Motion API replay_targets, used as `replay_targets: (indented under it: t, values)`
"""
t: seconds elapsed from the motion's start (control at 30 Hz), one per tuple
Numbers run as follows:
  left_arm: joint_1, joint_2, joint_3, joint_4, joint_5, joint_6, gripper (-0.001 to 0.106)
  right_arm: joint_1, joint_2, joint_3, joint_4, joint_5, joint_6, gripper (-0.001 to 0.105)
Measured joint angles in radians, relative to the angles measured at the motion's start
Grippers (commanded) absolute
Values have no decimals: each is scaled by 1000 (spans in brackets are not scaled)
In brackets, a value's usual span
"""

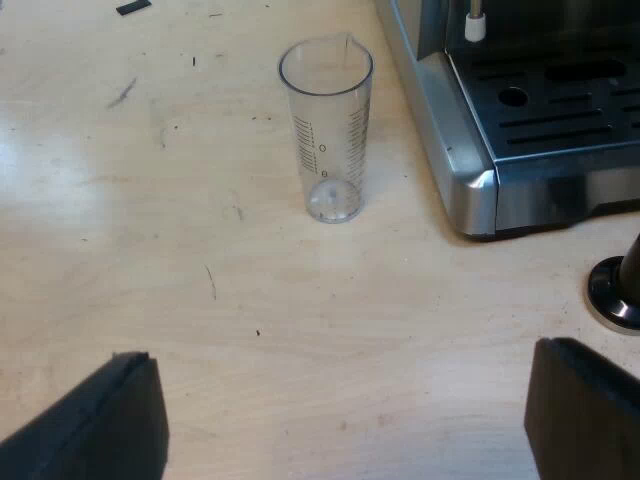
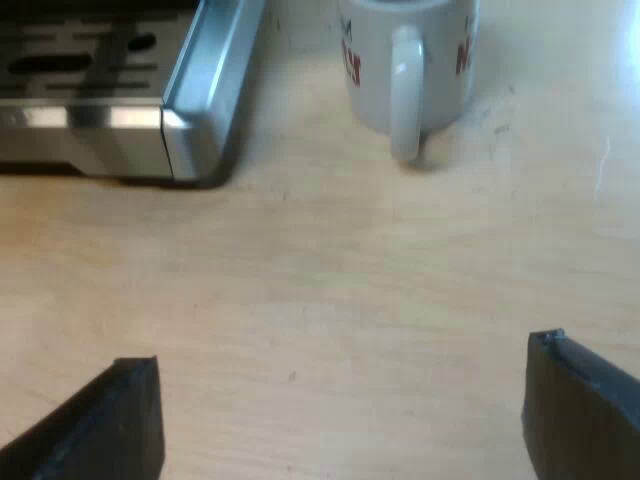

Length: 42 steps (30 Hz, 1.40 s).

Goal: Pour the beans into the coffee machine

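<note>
The measuring glass (image 1: 325,130) stands upright, empty, near the espresso machine (image 1: 468,160).

- Measuring glass (image 1: 325,130): clear and colourless, banded with fine black scale marks and numerals.
- Espresso machine (image 1: 465,170): brushed silver casing with bright highlights along its edges.
- Drip tray (image 1: 560,100): black, patterned with rows of dark slots.
- Nozzle tip (image 1: 476,25) above the tray: white.
- Mug (image 2: 405,70): white, handle included, with red lettering on both sides.
- Table (image 1: 200,300): pale blond wood with faint grain, flecked with small dark scuffs and scratches.
- Tamper (image 1: 615,290): apparently a silver base under a black stem.
- Left gripper (image 1: 345,415) and right gripper (image 2: 340,415): matte black fingers.
</note>
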Motion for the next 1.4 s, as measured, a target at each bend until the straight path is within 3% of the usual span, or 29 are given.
replay_targets:
  t: [0.2, 1.4]
  values:
    - [0, 0, 0, -1, 1, 0, 90, 0, 0, 20, -3, -46, 16, 79]
    - [0, 0, 18, -55, 3, 0, 90, 0, 0, 20, -8, -48, 16, 79]
